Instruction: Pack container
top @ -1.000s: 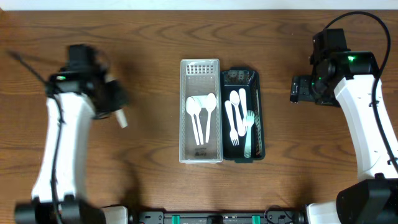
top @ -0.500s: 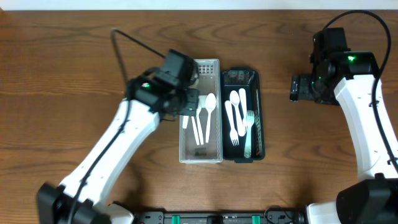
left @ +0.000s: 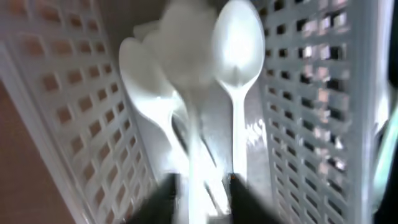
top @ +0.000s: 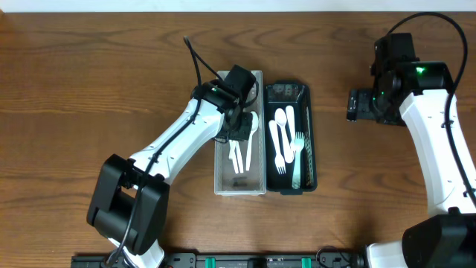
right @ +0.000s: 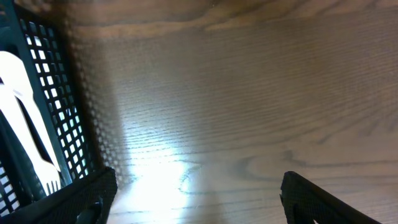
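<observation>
White plastic spoons lie lengthwise in the slotted white bin. The bin sits mid-table, touching a black bin. The left gripper hangs low over the spoons, opening to release one. The right gripper is spread wide over the bare table.

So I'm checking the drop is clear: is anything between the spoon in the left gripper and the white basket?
Nothing visible blocks it. The left gripper is releasing the spoon, blurred, over the white basket, between its walls. Only the other spoons lying on the floor are beneath it.
</observation>
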